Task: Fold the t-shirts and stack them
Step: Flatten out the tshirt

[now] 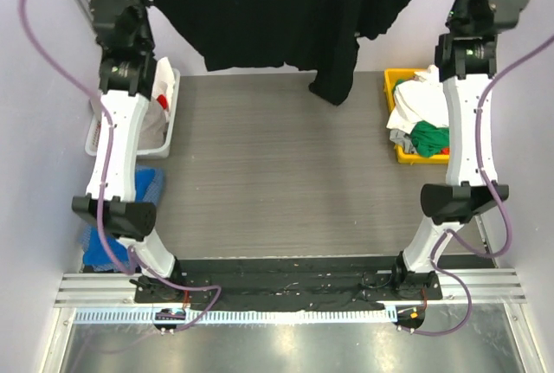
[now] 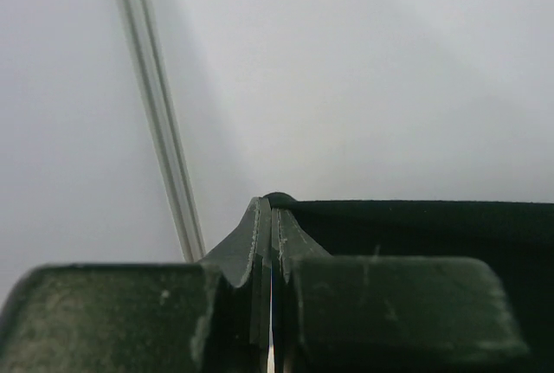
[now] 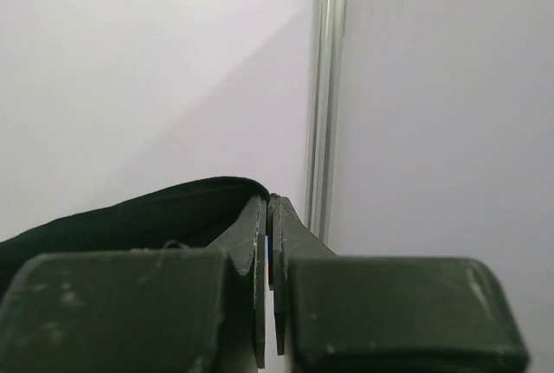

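From above: a black t-shirt [image 1: 286, 9] hangs spread in the air over the far edge of the counter [image 1: 277, 174], strung between the raised left arm [image 1: 121, 131] and right arm [image 1: 467, 122]. One bunched sleeve droops lower than the rest, right of centre. In the far right corner, a yellow bin [image 1: 394, 79] holds a white t-shirt [image 1: 415, 100] and a green t-shirt [image 1: 430, 138], not yet folded. A basket [image 1: 173, 113] sits at the far left edge.

Left wrist: the left end effector [image 2: 271, 217] is clenched on a thin edge of the black cloth, which runs off taut to the right against a pale wall.

Right wrist: the right end effector [image 3: 270, 217] is likewise pinched tight on the shirt's edge, the cloth curving away to the left beside a metal rail [image 3: 325, 87].

The risk, judging from this: each grip catches only a sliver of hem, so a quick swing down could let a corner slip free. The drooping sleeve could also land first and crumple beneath the body, spoiling a flat lay.

Only the overhead view shows the shirt's full spread, the sagging sleeve and the waiting garments. Only the wrist views show how little fabric sits between the fingers; overhead, the grips fall at the frame's top margin.
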You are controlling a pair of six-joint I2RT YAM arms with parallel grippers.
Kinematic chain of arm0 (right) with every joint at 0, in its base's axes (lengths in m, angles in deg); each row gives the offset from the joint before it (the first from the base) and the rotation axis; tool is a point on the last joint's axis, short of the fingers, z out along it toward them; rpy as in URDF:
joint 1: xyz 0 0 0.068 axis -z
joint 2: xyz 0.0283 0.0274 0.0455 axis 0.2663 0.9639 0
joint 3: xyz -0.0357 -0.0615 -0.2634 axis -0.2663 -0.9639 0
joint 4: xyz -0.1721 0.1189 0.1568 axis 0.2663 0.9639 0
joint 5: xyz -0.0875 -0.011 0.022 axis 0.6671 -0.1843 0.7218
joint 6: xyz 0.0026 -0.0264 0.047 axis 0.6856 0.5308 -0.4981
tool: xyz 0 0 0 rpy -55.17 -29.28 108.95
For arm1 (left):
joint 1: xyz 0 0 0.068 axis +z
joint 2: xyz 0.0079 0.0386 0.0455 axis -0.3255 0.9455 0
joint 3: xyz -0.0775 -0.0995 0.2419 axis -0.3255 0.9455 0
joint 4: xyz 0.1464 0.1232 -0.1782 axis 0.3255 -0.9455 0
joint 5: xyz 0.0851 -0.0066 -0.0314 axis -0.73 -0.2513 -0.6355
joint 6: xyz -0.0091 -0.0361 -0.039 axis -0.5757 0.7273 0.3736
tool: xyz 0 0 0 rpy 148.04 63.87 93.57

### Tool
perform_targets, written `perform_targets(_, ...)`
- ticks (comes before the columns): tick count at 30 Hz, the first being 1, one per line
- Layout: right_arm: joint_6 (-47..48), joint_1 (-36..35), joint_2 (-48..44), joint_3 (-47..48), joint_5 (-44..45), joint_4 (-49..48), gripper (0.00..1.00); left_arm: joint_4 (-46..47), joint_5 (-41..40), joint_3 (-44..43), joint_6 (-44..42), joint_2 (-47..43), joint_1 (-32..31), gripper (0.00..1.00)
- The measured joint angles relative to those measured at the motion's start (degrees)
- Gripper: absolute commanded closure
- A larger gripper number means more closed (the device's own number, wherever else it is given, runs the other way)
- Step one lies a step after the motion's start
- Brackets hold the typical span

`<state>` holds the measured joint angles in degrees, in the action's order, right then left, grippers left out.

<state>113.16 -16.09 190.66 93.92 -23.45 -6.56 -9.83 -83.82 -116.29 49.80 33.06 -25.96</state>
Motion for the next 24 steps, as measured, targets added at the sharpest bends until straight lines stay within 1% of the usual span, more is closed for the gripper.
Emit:
perform_targets(3,-0.61,0.00,-3.85,-0.44,-1.11,-1.70,0.99,1.77,-0.20,0.15,-0.11,-4.28,0.00,1.00)
perform_targets(4,-0.70,0.00,-5.81,-1.95,-1.38,-2.40,0.99,2.49,-0.17,0.90,-0.11,-5.84,0.00,1.00)
perform_targets(6,-0.76,0.02,-11.23,-8.11,-1.86,-4.55,0.99,3.80,-0.15,4.28,-0.11,-9.07,0.00,1.00)
perform_targets(10,-1.68,0.13,-23.54,-25.07,-2.67,-6.38,0.99,8.26,0.31,22.80,-0.13,-19.10,0.02,1.00)
perform_targets(12,-1.92,0.17,-28.46,-33.46,-2.69,-6.14,0.99,9.64,1.18,32.74,-0.09,-22.38,0.02,1.00)
perform_targets(15,-2.03,0.24,-32.81,-44.74,-2.27,-4.90,0.99,10.80,3.02,47.50,0.04,-25.44,0.00,1.00)
perform_targets(17,-2.14,0.28,-34.51,-52.30,-1.95,-2.86,0.99,9.84,4.26,55.65,0.13,-25.99,0.00,1.00)
perform_targets(21,-2.86,0.57,-36.48,-64.81,-1.18,3.67,0.99,6.36,5.49,66.03,-0.42,-27.85,0.02,1.00)
perform_targets(24,-3.34,0.90,-39.87,-73.72,-0.59,8.94,0.99,2.91,5.77,69.29,-1.68,-32.26,0.20,1.00)
